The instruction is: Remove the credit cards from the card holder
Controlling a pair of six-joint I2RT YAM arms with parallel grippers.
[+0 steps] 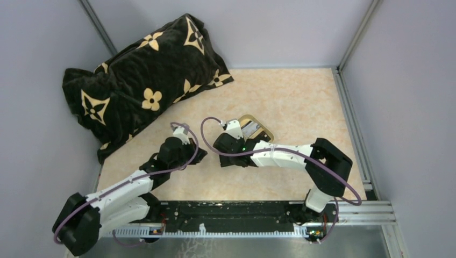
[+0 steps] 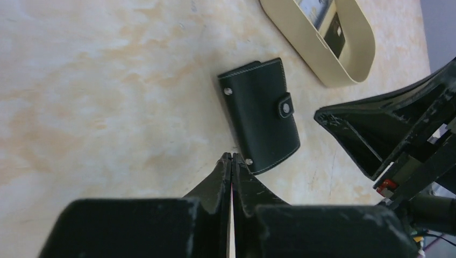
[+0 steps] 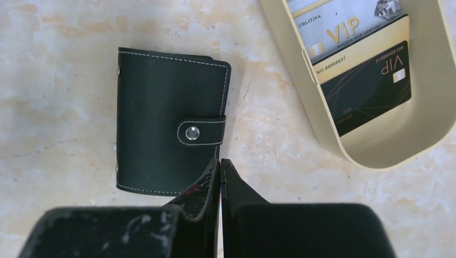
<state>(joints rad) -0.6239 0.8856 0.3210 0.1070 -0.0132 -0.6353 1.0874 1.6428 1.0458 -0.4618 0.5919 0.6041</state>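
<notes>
The black card holder point(image 3: 169, 134) lies flat on the table, folded and snapped closed; it also shows in the left wrist view point(image 2: 261, 115). My left gripper point(image 2: 232, 156) is shut and empty, its tips in the air, short of the holder's left side. My right gripper point(image 3: 220, 160) is shut and empty, its tips at the holder's edge just below the snap tab. From above, the right gripper hides most of the holder, and the left gripper point(image 1: 200, 155) is apart from it, to the left. Two cards lie in the oval tray: a silvery one point(image 3: 344, 21) and a black one point(image 3: 368, 88).
The gold-rimmed oval tray point(image 1: 264, 130) sits just behind the right gripper, to the holder's right point(image 3: 301, 80). A big black flowered pillow point(image 1: 140, 80) fills the far left corner. Grey walls and a metal rail point(image 1: 355, 123) bound the table.
</notes>
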